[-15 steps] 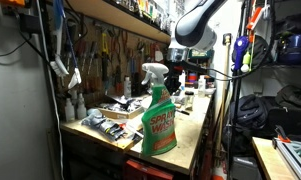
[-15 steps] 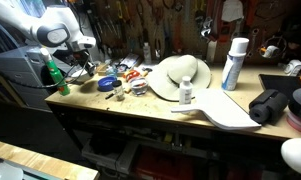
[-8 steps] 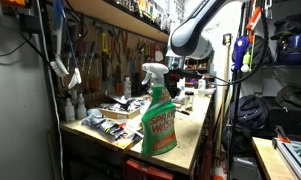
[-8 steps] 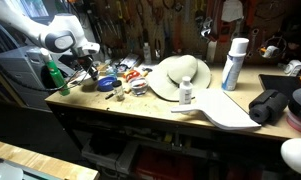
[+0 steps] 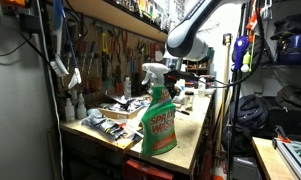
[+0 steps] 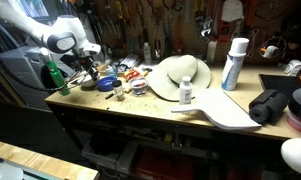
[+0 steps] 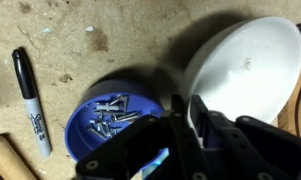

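Note:
My gripper (image 7: 185,108) hangs low over the workbench with its two dark fingers close together, and the rim of the white bowl shows between them. Its tips sit over the seam between a blue bowl (image 7: 110,115) holding several small screws and a white bowl (image 7: 245,65) right beside it. A black marker (image 7: 30,100) lies to the left of the blue bowl. In both exterior views the gripper (image 5: 176,70) (image 6: 90,68) is at the end of the bench near the green spray bottle (image 5: 158,115) (image 6: 52,75). The blue bowl (image 6: 107,83) also shows there.
A wooden handle (image 7: 2,158) lies at the lower left corner. A straw hat (image 6: 180,75), a white spray can (image 6: 233,62), a small white bottle (image 6: 186,92) and a black roll (image 6: 272,105) stand further along the bench. Tools hang on the back wall (image 6: 160,25).
The arm has shifted a little along the bench and lowered slightly. The fingers have opened slightly. The white bowl has come down with the gripper; nothing else on the bench has moved.

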